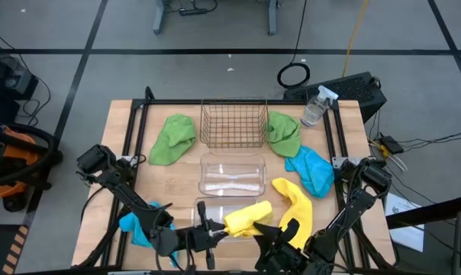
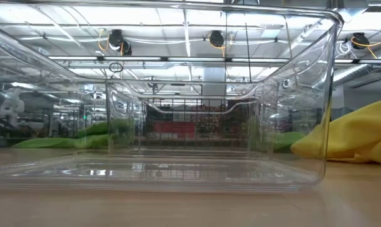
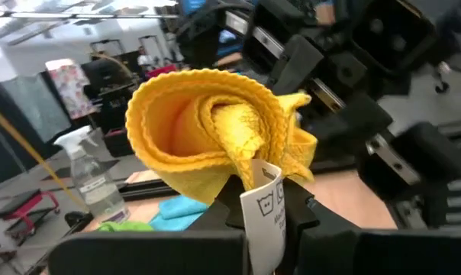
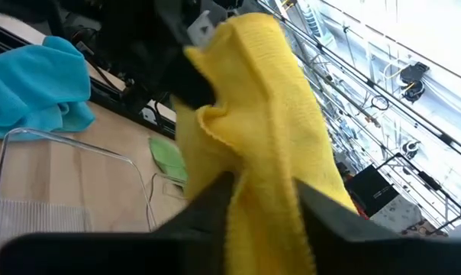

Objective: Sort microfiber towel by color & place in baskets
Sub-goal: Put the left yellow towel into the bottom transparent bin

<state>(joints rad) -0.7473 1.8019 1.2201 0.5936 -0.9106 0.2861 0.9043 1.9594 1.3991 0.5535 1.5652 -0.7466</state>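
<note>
towels: two green (image 1: 172, 139), two yellow (image 1: 248, 218), two sky blue (image 1: 311, 169)
wire basket (image 1: 233, 122): copper
plastic baskets (image 1: 231, 175): clear
table (image 1: 124, 122): light wood

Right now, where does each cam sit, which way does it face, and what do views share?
High: overhead, straight down; both arms, wire basket, yellow towel.
Low: table height, level through the near clear basket; no arm visible.
Left wrist: past the left tool, shut on the yellow towel.
Right wrist: past the right tool, pinching the same towel.
Shared: both wrists and high see that towel.
</note>
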